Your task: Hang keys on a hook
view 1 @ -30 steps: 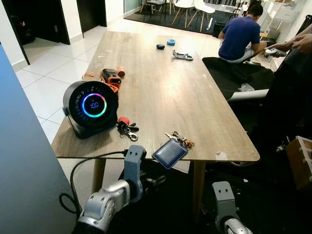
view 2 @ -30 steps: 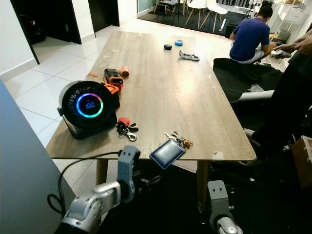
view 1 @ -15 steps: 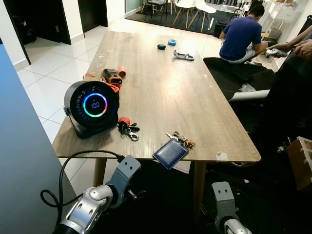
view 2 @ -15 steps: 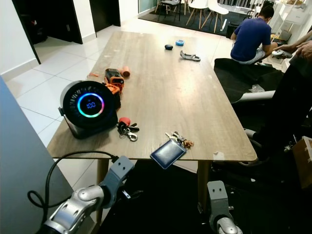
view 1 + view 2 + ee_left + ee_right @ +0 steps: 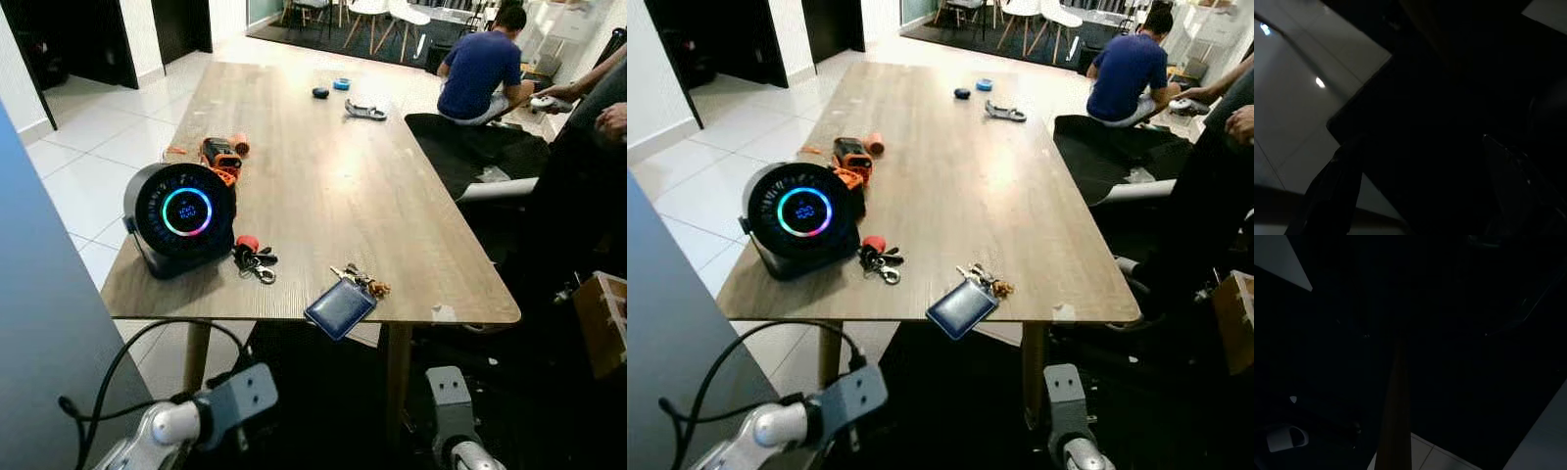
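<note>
Two key bunches lie near the front edge of the wooden table (image 5: pixel 323 186). One has a red fob (image 5: pixel 253 259) and rests beside the round fan. The other (image 5: pixel 361 282) is attached to a blue card holder (image 5: pixel 339 307) that overhangs the edge. My left arm (image 5: pixel 230 401) hangs low below the table front, trailing a black cable. In the dark left wrist view my left gripper (image 5: pixel 1420 142) has its two fingers (image 5: pixel 1334 181) wide apart with nothing between them. My right arm (image 5: pixel 449 392) hangs idle under the table near a table leg (image 5: pixel 1396 406).
A black round fan with a glowing ring (image 5: pixel 181 213) stands at the table's front left, an orange tool (image 5: pixel 223 157) behind it. Small items (image 5: pixel 364 110) lie at the far end. A person in blue (image 5: pixel 480 69) sits beyond. Black chair (image 5: pixel 549 196) right, grey panel (image 5: pixel 39 323) left.
My left arm has dropped from the table's front edge down and to the left. The keys have not moved. The camera has shifted slightly.
</note>
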`<state>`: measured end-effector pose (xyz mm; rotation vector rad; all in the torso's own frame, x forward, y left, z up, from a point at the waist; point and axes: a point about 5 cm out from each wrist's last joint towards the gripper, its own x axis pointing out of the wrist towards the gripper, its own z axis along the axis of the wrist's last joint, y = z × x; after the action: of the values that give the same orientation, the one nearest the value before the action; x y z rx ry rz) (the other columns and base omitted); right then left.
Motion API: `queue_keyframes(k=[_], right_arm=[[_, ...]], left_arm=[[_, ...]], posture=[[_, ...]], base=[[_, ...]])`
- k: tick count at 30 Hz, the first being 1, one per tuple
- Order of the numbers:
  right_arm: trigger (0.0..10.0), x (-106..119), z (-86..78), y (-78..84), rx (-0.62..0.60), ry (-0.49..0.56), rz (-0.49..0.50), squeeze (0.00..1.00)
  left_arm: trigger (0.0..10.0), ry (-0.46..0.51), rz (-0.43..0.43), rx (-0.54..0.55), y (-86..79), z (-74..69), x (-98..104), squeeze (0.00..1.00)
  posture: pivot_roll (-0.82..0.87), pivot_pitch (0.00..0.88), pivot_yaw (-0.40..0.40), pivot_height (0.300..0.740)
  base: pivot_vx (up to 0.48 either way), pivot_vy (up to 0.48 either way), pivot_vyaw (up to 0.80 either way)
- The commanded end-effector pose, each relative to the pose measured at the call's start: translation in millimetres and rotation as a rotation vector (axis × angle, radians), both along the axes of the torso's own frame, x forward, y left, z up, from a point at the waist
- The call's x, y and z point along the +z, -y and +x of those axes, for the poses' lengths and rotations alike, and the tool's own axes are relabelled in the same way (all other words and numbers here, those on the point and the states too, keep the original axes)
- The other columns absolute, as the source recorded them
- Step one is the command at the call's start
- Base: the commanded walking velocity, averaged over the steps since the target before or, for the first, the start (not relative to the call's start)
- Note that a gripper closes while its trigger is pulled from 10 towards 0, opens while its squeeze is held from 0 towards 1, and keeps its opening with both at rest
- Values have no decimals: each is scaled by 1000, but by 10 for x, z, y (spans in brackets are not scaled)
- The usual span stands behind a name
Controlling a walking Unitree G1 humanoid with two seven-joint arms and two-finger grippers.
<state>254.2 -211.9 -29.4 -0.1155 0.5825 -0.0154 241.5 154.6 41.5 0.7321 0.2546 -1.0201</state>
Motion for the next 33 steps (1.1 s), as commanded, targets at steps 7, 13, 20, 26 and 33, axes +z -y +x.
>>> queue_keyframes(k=[7,13,20,26,33], right_arm=[[10000,-69,-82,15,-9,-43,-2,0],[10000,-70,-86,25,-10,-44,-3,0],[10000,-66,-82,31,-7,-45,-6,0],[10000,-57,-67,27,-1,-42,-8,0],[10000,-53,-65,40,3,-44,-13,0]], left_arm=[[10000,197,11,-114,-134,-227,-74,0],[10000,357,-103,-101,-69,-233,76,0],[10000,609,-185,-83,89,-180,277,0],[10000,810,-233,-37,273,-107,483,0],[10000,880,-194,-54,406,-74,445,0]], posture=[[90,115,-73,740],[92,115,-77,740],[89,116,-82,740],[86,116,-87,740],[83,117,-92,740]], base=[[0,0,0],[0,0,0],[0,0,0],[0,0,0],[0,0,0]])
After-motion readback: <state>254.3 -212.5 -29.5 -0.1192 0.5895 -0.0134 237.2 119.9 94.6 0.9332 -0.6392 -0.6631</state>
